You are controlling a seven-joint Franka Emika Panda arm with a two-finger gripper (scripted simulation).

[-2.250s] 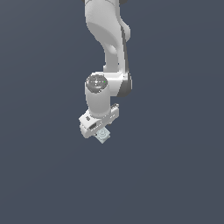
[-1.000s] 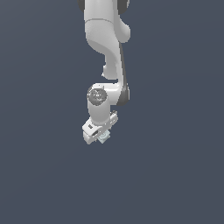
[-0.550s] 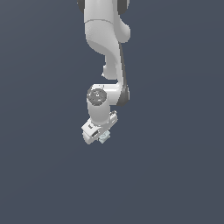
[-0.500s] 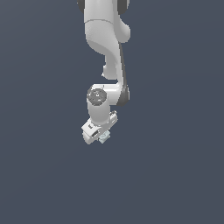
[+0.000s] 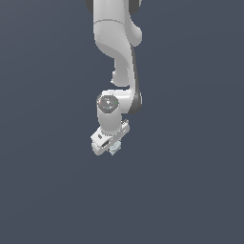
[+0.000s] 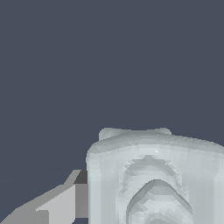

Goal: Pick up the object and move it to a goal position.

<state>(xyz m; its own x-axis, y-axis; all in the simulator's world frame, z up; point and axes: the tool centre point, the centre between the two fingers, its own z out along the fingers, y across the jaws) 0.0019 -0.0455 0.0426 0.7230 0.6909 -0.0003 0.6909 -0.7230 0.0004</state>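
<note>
While the white arm (image 5: 116,57) is seen reaching down from the top of the exterior view against a plain dark grey-blue ground (image 5: 43,190), the gripper (image 5: 112,146) is carried low at its end, and the object (image 5: 114,148), a tiny pale grey-blue piece, is glimpsed at the fingertips, mostly hidden by the hand. Over in the wrist view, the object (image 6: 155,179) is shown huge and close, its raised ring turned to the camera, and one grey finger (image 6: 54,203) is pressed against its side; the jaws are closed on it.
</note>
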